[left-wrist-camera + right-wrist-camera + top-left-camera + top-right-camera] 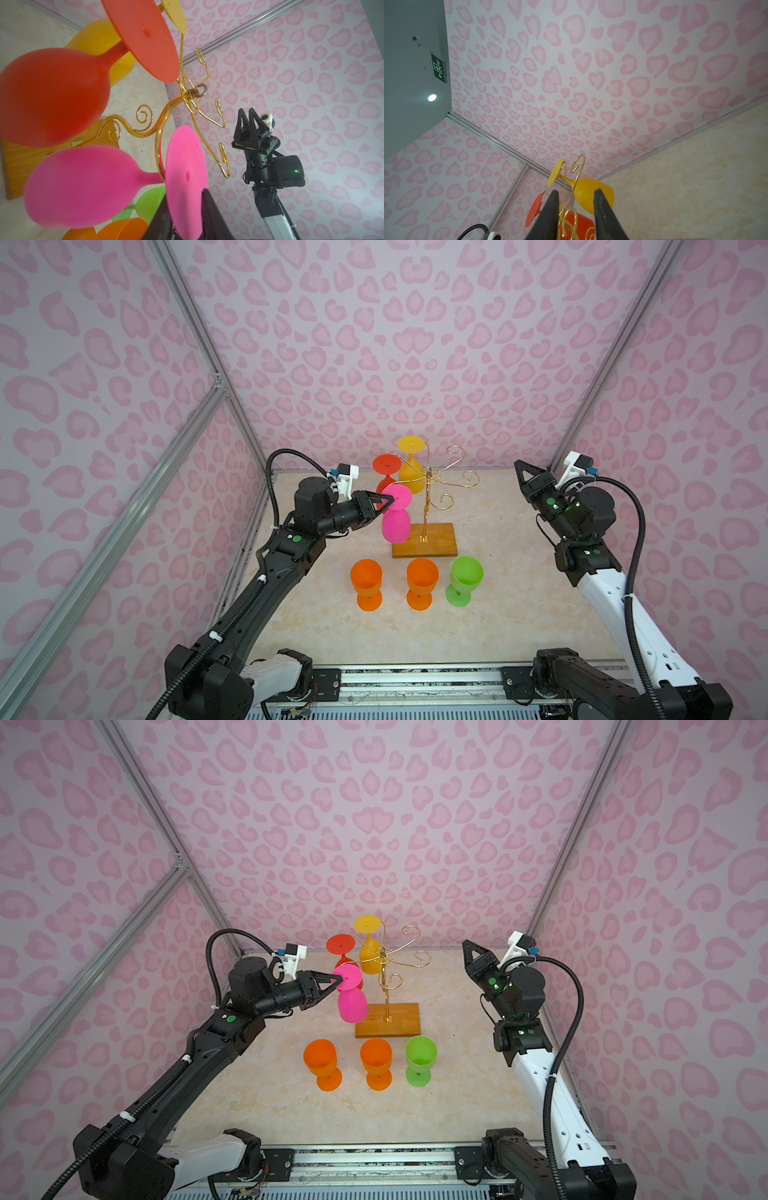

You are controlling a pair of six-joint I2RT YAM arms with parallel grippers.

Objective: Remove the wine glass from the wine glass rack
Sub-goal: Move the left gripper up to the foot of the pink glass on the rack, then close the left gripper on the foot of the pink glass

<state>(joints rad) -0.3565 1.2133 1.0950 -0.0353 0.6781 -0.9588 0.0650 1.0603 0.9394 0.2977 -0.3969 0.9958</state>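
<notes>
pink-heart walls (415, 344), marble table (498, 614). left gripper (390, 499): foot of pink wine glass (395, 526), on wine glass rack (436, 541), between 2 fingers (212, 212), pinch unclear. right gripper (518, 464): fingers apart, empty.

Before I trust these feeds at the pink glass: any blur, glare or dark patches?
Left wrist view: the bowls of the pink wine glass and red wine glass are soft, too near the lens; the wine glass rack hub is sharp. Both top views: even light, no glare, corners dimmed. Right wrist view: the fingers of the right gripper are featureless black; one ceiling lamp flares.
</notes>
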